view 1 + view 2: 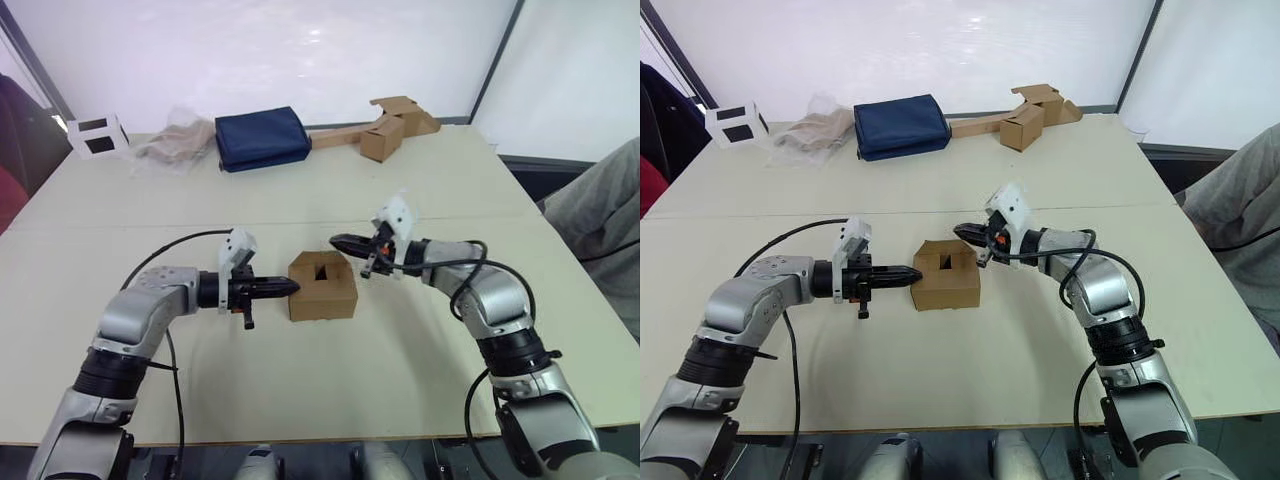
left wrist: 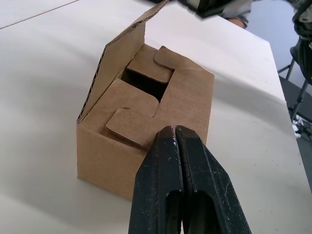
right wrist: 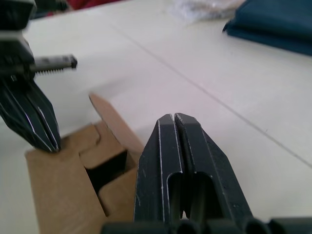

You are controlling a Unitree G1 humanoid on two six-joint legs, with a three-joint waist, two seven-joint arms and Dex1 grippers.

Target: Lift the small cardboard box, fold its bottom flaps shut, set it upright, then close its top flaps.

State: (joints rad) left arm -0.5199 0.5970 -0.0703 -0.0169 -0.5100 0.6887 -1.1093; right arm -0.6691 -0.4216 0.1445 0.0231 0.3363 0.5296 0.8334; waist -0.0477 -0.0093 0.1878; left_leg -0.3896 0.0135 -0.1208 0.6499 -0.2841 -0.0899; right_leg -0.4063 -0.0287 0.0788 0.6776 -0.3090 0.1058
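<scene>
The small cardboard box (image 1: 322, 292) stands upright at the middle of the table. Its top flaps (image 2: 146, 92) are folded in loosely, leaving a dark gap at the centre, and one flap (image 2: 124, 53) still stands up along one side. My left gripper (image 1: 295, 286) is shut, its tips touching the box's left top edge. My right gripper (image 1: 335, 241) is also shut and empty, hovering just above the box's far right corner beside the raised flap (image 3: 112, 122). The bottom flaps are hidden under the box.
Along the far edge lie a navy blue bag (image 1: 262, 138), a crinkled plastic bag (image 1: 178, 143), a white cube (image 1: 98, 135) and a brown box joined to a long cardboard strip (image 1: 385, 130). A person's grey-clad leg (image 1: 600, 210) is at the right.
</scene>
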